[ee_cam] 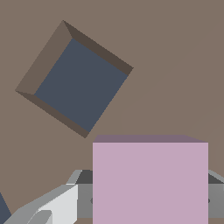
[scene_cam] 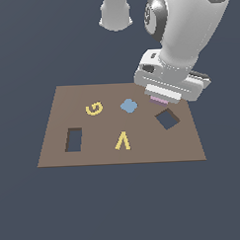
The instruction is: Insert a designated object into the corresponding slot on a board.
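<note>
While the claw (scene_cam: 163, 98) grips the pink block (ee_cam: 150, 181) between its fingers, the block hangs just above the brown board (scene_cam: 57, 119), beside the angled square slot (scene_cam: 167, 119) but not over it. A blue diamond tile (scene_cam: 129, 106) lies nearby on the exterior view's left.

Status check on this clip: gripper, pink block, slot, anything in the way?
Gripper shut on pale pink square block. Block above brown board, beside angled dark square slot, not in it. Slot open, unobstructed.
</note>
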Controlling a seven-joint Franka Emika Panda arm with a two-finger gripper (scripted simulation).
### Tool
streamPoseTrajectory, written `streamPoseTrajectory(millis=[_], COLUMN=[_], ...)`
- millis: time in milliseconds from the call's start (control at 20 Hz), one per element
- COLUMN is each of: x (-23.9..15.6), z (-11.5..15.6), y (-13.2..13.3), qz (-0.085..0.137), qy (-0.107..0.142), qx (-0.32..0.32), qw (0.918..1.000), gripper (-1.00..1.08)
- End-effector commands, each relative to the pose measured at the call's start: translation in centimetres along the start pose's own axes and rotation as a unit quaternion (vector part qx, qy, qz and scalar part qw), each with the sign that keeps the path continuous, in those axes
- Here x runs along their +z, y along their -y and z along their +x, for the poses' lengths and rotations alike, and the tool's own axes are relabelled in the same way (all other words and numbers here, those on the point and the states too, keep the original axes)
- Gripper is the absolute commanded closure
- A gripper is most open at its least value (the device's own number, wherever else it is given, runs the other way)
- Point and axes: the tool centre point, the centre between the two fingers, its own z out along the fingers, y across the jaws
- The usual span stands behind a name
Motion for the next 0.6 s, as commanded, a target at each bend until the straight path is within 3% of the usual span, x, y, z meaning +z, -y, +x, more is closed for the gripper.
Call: streamPoseTrajectory(millis=[0,250,550], x=[-0.1,-0.3,-0.6], z=[0.5,2.1,4.2], y=[0.8,2.4,3.9], qz=[0.0,0.0,0.0], qy=[0.0,0.0,0.0], qx=[0.032,0.111,0.197], qw=[0.9995,0.9938,0.9804], gripper=[1.08,1.08,1.08])
